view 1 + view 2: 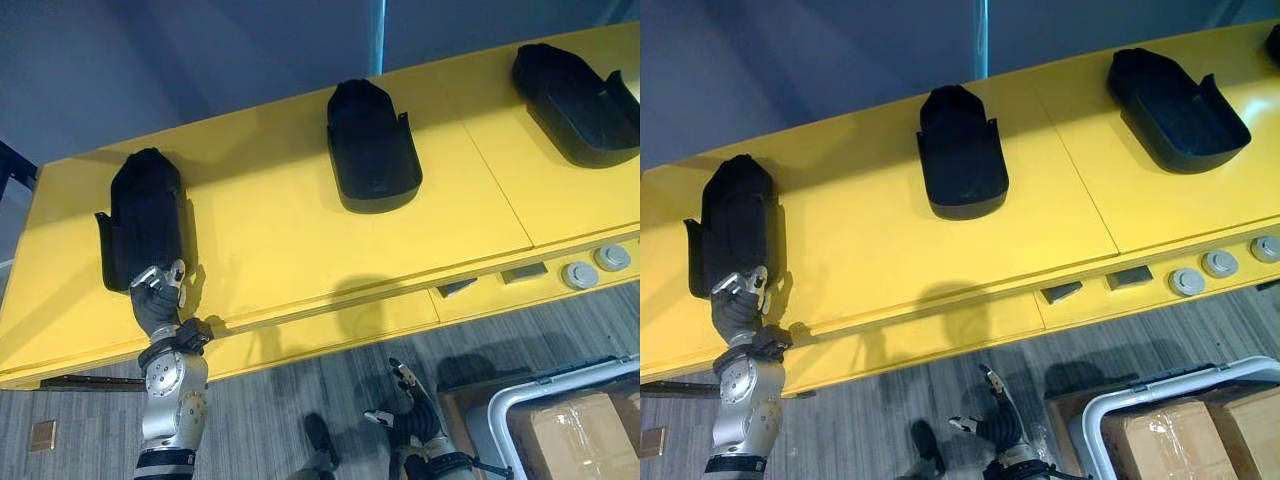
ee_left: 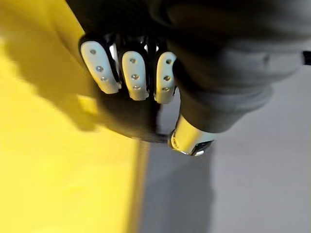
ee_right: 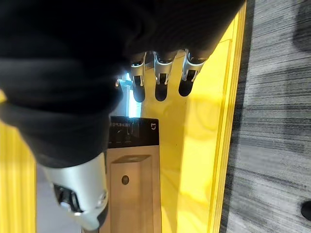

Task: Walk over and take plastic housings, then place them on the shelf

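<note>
Four black plastic housings lie on the yellow shelf point(image 1: 270, 240): one at the left point(image 1: 145, 215), one in the middle point(image 1: 370, 145), one at the right and one just showing at the far right point(image 1: 575, 90) edge. My left hand point(image 1: 155, 305) reaches up to the near end of the left housing. In the left wrist view its fingers point(image 2: 134, 75) curl over the housing's dark rim point(image 2: 131, 121), with the thumb underneath. My right hand point(image 1: 415, 410) hangs low in front of the shelf, above the floor. Its fingers point(image 3: 163, 73) are relaxed and hold nothing.
A white-framed cart point(image 1: 520, 400) with cardboard boxes point(image 1: 575, 430) stands on the grey carpet at the lower right. Grey round knobs point(image 1: 580, 275) and small dark plates sit on the shelf's front ledge. A cardboard box point(image 3: 131, 189) shows past the right hand.
</note>
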Available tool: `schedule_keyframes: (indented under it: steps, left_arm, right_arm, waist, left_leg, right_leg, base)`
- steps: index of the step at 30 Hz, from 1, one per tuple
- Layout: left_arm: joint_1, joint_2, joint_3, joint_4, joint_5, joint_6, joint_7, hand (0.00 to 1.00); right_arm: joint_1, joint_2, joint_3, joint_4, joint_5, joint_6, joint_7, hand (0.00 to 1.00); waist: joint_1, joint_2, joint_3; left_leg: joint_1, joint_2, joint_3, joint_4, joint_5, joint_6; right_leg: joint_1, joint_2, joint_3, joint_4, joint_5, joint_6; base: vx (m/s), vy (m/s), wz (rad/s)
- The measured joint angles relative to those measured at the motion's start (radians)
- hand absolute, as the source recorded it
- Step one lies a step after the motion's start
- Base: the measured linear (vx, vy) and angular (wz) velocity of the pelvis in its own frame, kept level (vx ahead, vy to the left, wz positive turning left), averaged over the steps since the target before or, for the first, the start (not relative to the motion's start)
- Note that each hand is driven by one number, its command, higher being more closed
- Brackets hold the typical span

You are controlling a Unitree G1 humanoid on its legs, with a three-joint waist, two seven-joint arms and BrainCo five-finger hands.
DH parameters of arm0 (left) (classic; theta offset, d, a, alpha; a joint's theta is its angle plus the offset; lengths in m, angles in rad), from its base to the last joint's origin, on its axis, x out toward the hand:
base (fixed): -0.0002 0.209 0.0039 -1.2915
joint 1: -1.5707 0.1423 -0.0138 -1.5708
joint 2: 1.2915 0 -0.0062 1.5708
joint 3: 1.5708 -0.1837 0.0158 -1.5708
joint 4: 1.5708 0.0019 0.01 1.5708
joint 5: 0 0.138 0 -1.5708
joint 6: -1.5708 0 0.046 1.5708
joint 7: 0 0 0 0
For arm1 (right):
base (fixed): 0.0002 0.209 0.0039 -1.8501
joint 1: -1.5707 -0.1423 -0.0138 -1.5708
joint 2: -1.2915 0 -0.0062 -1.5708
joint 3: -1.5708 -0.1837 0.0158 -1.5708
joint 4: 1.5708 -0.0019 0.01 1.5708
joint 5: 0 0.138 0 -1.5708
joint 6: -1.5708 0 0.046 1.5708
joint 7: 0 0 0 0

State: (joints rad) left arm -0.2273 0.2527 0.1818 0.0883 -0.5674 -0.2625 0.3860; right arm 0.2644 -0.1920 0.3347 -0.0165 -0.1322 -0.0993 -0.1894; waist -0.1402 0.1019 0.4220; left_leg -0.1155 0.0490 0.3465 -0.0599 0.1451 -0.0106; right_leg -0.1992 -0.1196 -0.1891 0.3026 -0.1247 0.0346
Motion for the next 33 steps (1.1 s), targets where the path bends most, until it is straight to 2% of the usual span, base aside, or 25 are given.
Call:
schedule_keyframes:
  steps: [3,6,7,10,13,15,18,20,21,22,23,24,25,27,28,29,30,31,32,33]
  left_arm:
    - [-0.022,0.023,0.012,0.045,-0.001,-0.025,0.001,1.0]
    - [-0.042,0.026,0.029,0.057,-0.001,-0.028,0.002,1.0]
    - [-0.049,0.03,0.029,0.057,-0.001,-0.029,0.002,0.0]
    - [-0.053,0.031,0.029,0.046,-0.013,-0.035,-0.014,0.0]
    - [-0.003,0.022,0.025,-0.105,-0.042,-0.035,-0.045,0.0]
    - [0.108,-0.024,-0.017,-0.293,-0.038,-0.048,-0.078,0.0]
    - [0.267,-0.119,-0.126,-0.408,-0.01,-0.064,-0.111,0.0]
    - [0.372,-0.171,-0.175,-0.438,0.028,-0.065,-0.11,0.0]
    - [0.414,-0.198,-0.184,-0.445,0.043,-0.065,-0.109,0.0]
    - [0.453,-0.219,-0.191,-0.454,0.069,-0.065,-0.104,0.0]
    - [0.466,-0.222,-0.19,-0.459,0.081,-0.066,-0.102,0.0]
    - [0.481,-0.222,-0.19,-0.471,0.082,-0.078,-0.099,0.0]
    - [0.481,-0.223,-0.191,-0.486,0.082,-0.093,-0.091,0.0]
    - [0.472,-0.221,-0.203,-0.496,0.082,-0.11,-0.089,0.0]
    - [0.437,-0.215,-0.235,-0.486,0.085,-0.12,-0.09,0.0]
    - [0.41,-0.214,-0.254,-0.47,0.092,-0.12,-0.088,0.0]
    - [0.344,-0.206,-0.291,-0.424,0.1,-0.118,-0.084,0.0]
    - [0.288,-0.199,-0.316,-0.374,0.1,-0.117,-0.068,0.0]
    - [0.271,-0.196,-0.319,-0.353,0.1,-0.117,-0.059,0.0]
    - [0.246,-0.182,-0.318,-0.314,0.124,-0.115,-0.018,0.0]
  right_arm:
    - [0.001,0.002,0.0,-0.003,0.0,-0.001,0.004,0.0]
    - [0.004,0.002,0.0,-0.004,0.0,-0.002,0.005,0.0]
    - [0.004,0.002,0.0,-0.005,0.0,-0.003,0.005,0.0]
    - [0.006,0.006,0.0,-0.005,-0.007,-0.006,-0.007,0.0]
    - [0.007,0.028,-0.011,-0.006,-0.041,-0.013,-0.046,0.0]
    - [0.005,0.049,-0.042,-0.007,-0.045,-0.025,-0.096,0.0]
    - [0.0,0.062,-0.084,-0.006,-0.053,-0.028,-0.141,0.0]
    - [-0.019,0.071,-0.116,0.002,-0.052,-0.029,-0.156,0.0]
    - [-0.034,0.077,-0.131,0.008,-0.051,-0.03,-0.162,0.0]
    - [-0.053,0.075,-0.149,0.012,-0.051,-0.032,-0.164,0.0]
    - [-0.063,0.07,-0.154,0.016,-0.051,-0.033,-0.164,0.0]
    - [-0.076,0.059,-0.171,0.021,-0.048,-0.033,-0.164,0.0]
    - [-0.084,0.035,-0.187,0.032,-0.029,-0.032,-0.167,0.0]
    - [-0.079,0.018,-0.208,0.033,-0.004,-0.032,-0.171,0.0]
    - [-0.051,0.012,-0.254,0.02,0.047,-0.029,-0.183,0.0]
    - [-0.03,0.015,-0.282,0.004,0.059,-0.023,-0.186,0.0]
    - [0.025,0.019,-0.339,-0.035,0.084,-0.019,-0.19,0.0]
    - [0.078,0.034,-0.382,-0.055,0.111,-0.029,-0.19,0.0]
    - [0.092,0.035,-0.4,-0.055,0.119,-0.033,-0.189,0.0]
    - [0.102,0.043,-0.424,-0.051,0.128,-0.048,-0.179,0.0]
  waist:
    - [-0.007,-0.001,0.003]
    - [-0.013,-0.003,0.005]
    - [-0.013,-0.004,0.005]
    - [-0.013,-0.004,0.005]
    - [-0.012,-0.006,0.005]
    - [-0.008,-0.008,-0.004]
    - [0.008,-0.01,-0.049]
    - [0.029,-0.031,-0.076]
    - [0.046,-0.042,-0.089]
    - [0.06,-0.048,-0.104]
    - [0.06,-0.049,-0.113]
    - [0.064,-0.053,-0.128]
    - [0.079,-0.045,-0.149]
    - [0.088,-0.044,-0.171]
    - [0.084,-0.041,-0.205]
    - [0.073,-0.039,-0.212]
    - [0.044,-0.046,-0.209]
    - [0.03,-0.065,-0.203]
    - [0.029,-0.077,-0.199]
    - [0.02,-0.1,-0.187]
  left_leg:
    - [0.0,0.0,0.011,-0.001,0.0,0.0]
    - [0.0,0.0,0.011,-0.001,0.0,0.001]
    - [0.0,0.001,0.01,-0.001,0.001,0.001]
    - [0.006,0.001,0.006,-0.003,0.001,0.001]
    - [0.029,0.001,0.002,-0.011,0.001,0.002]
    - [0.058,0.002,0.003,-0.014,-0.007,-0.003]
    - [0.076,0.009,0.014,0.01,-0.037,-0.01]
    - [0.078,0.028,0.012,0.097,-0.086,-0.01]
    - [0.078,0.041,-0.02,0.169,-0.125,-0.014]
    - [0.075,0.06,-0.102,0.276,-0.177,-0.007]
    - [0.068,0.063,-0.145,0.321,-0.194,-0.002]
    - [0.049,0.061,-0.249,0.418,-0.229,-0.005]
    - [0.041,0.053,-0.391,0.507,-0.29,-0.027]
    - [0.057,0.047,-0.477,0.54,-0.332,-0.051]
    - [0.091,0.052,-0.514,0.517,-0.374,-0.083]
    - [0.113,0.056,-0.504,0.499,-0.393,-0.091]
    - [0.139,0.062,-0.458,0.482,-0.421,-0.099]
    - [0.184,0.072,-0.372,0.462,-0.449,-0.093]
    - [0.214,0.073,-0.327,0.448,-0.457,-0.083]
    - [0.268,0.066,-0.242,0.421,-0.461,-0.079]
  right_leg:
    - [-0.008,0.001,0.011,0.005,0.0,0.0]
    - [-0.008,0.002,0.011,0.004,0.0,0.0]
    - [-0.007,0.002,0.01,0.004,0.0,0.0]
    - [0.003,0.003,0.007,0.002,0.001,0.0]
    - [0.033,0.006,0.0,-0.015,0.001,0.0]
    - [0.069,0.01,0.001,-0.038,0.001,0.0]
    - [0.097,0.02,0.019,-0.074,0.004,0.004]
    - [0.12,0.032,0.066,-0.095,0.008,0.004]
    - [0.138,0.044,0.107,-0.109,0.014,0.002]
    - [0.166,0.063,0.172,-0.128,0.023,0.003]
    - [0.171,0.069,0.203,-0.129,0.028,-0.002]
    - [0.178,0.082,0.27,-0.128,0.032,-0.002]
    - [0.174,0.111,0.375,-0.121,0.044,0.001]
    - [0.151,0.141,0.459,-0.098,0.051,0.006]
    - [0.104,0.182,0.551,-0.055,0.055,0.017]
    - [0.088,0.197,0.574,-0.038,0.056,0.034]
    - [0.065,0.21,0.597,-0.012,0.057,0.052]
    - [0.038,0.222,0.583,0.03,0.061,0.061]
    - [0.029,0.223,0.563,0.045,0.067,0.07]
    - [0.021,0.207,0.478,0.038,0.106,0.065]
  base:
    - [-0.02,0.005,-0.09]
    - [0.0,0.0,0.0]
    - [0.0,0.0,0.0]
    - [0.01,-0.003,0.03]
    - [0.01,-0.003,0.03]
    - [0.04,0.001,-0.04]
    - [0.04,-0.001,-0.18]
    - [0.05,-0.04,-0.64]
    - [0.05,-0.103,-1.37]
    - [0.05,-0.117,-1.38]
    - [0.05,-0.061,-1.64]
    - [0.07,0.048,-2.0]
    - [0.07,0.124,-2.17]
    - [0.05,0.225,-2.0]
    - [0.03,0.295,-1.89]
    - [0.01,0.359,-1.88]
    - [-0.05,0.267,-1.53]
    - [-0.08,0.248,-1.64]
    - [-0.14,0.197,-2.07]
    - [-0.15,0.128,-1.81]
